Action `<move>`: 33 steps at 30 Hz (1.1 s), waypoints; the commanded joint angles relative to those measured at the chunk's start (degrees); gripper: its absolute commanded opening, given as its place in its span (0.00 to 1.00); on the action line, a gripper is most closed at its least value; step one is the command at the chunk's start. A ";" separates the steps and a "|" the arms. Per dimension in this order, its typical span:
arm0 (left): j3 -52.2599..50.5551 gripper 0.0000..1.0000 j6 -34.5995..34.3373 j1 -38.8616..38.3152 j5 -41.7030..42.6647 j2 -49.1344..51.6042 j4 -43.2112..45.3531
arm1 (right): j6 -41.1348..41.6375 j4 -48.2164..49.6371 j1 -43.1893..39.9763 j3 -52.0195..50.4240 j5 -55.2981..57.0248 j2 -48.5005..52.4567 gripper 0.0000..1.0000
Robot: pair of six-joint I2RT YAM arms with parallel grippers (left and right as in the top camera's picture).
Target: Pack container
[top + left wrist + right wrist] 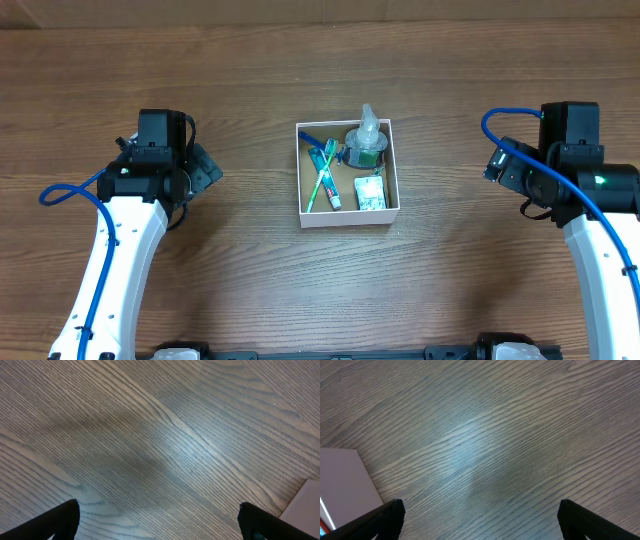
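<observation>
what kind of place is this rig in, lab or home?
Probably a robot test bench, not a home: left arm and right arm with blue cables flank a wood-grain table, with one container holding a toothbrush and bottle. No room in view.

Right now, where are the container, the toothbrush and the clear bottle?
container (345, 218): overhead view, on its near white wall.
toothbrush (320, 182): overhead view, on the green handle.
clear bottle (367, 138): overhead view, on its body.

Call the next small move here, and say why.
Probably retract both arms to rest: the container already holds a toothbrush, bottle and packet, nothing loose shows on the table, and the left gripper and right gripper hang open over bare wood.
</observation>
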 commanded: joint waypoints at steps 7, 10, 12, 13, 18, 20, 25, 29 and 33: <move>1.14 1.00 1.14 0.17 -0.61 -0.85 -0.09 | 0.07 0.33 -0.09 1.18 0.42 -0.55 1.00; 1.14 1.00 1.16 0.15 -0.63 -0.85 -0.09 | 0.07 0.31 -0.09 1.18 0.42 -3.34 1.00; 1.14 1.00 1.16 0.15 -0.61 -0.85 -0.09 | 0.07 0.33 -0.09 1.18 0.42 -7.34 1.00; 1.14 1.00 1.14 0.17 -0.61 -0.85 -0.09 | 0.07 0.31 -0.04 1.18 0.42 -10.19 1.00; 1.14 1.00 1.16 0.15 -0.61 -0.85 -0.09 | 0.07 0.28 -0.04 1.18 0.42 -21.09 1.00; 1.14 1.00 1.16 0.17 -0.63 -0.85 -0.09 | 0.07 0.26 -0.04 1.18 0.42 -23.32 1.00; 1.14 1.00 1.16 0.17 -0.61 -0.85 -0.09 | 0.07 0.22 -0.04 1.18 0.42 -23.04 1.00; 1.14 1.00 1.16 0.15 -0.61 -0.85 -0.09 | 0.07 0.13 -0.04 1.18 0.42 -22.53 1.00; 1.14 1.00 1.16 0.15 -0.63 -0.85 -0.09 | 0.07 0.11 -0.04 1.18 0.42 -26.23 1.00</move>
